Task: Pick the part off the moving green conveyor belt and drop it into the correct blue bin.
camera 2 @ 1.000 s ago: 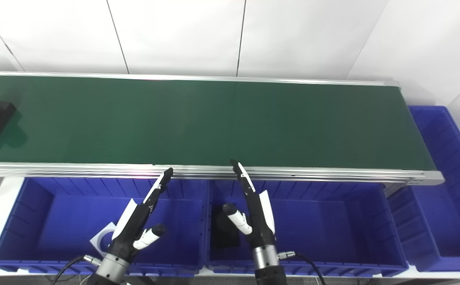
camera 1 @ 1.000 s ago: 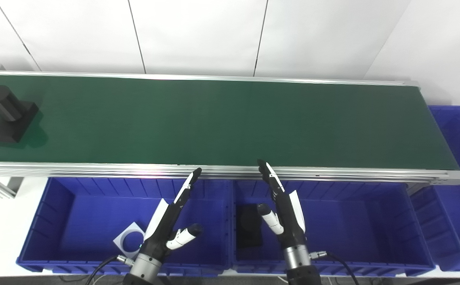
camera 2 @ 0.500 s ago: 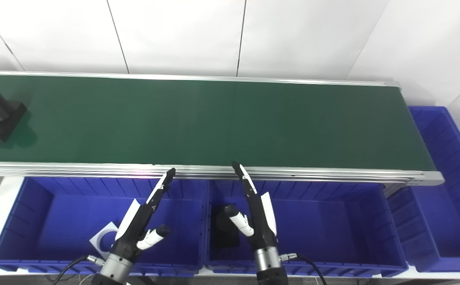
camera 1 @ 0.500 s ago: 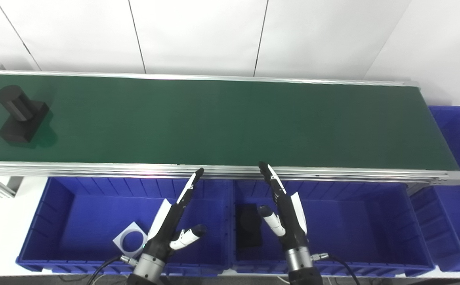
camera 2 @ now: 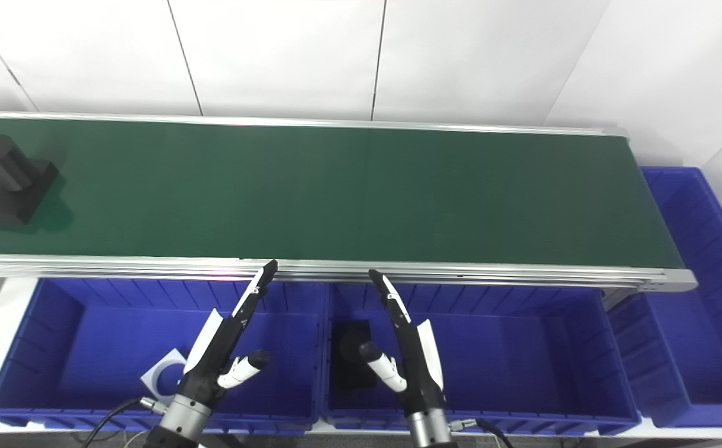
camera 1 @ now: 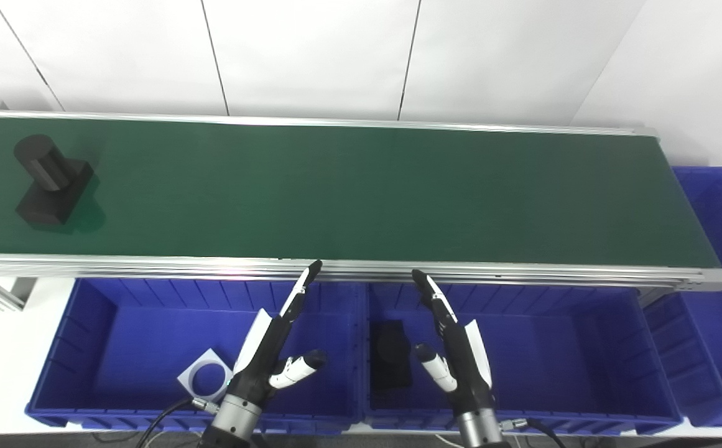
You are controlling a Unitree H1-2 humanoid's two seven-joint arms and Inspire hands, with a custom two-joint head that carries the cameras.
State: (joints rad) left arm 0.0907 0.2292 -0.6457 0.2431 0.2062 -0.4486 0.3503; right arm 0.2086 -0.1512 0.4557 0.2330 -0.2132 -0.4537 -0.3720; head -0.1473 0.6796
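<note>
Inside middle bin (camera 1: 522, 398), black part (camera 1: 392, 361)

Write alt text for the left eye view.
A black part rides the far left of a green belt. Below, the open left hand and right hand hover over blue bins, holding nothing.

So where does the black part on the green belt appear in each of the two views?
Left eye view: the black part lies on the green belt, near its left end, a little in from the picture's edge.
Right eye view: the same part sits closer to the left edge.
Shared landmark: the white square plate with a round hole in the left blue bin.
</note>
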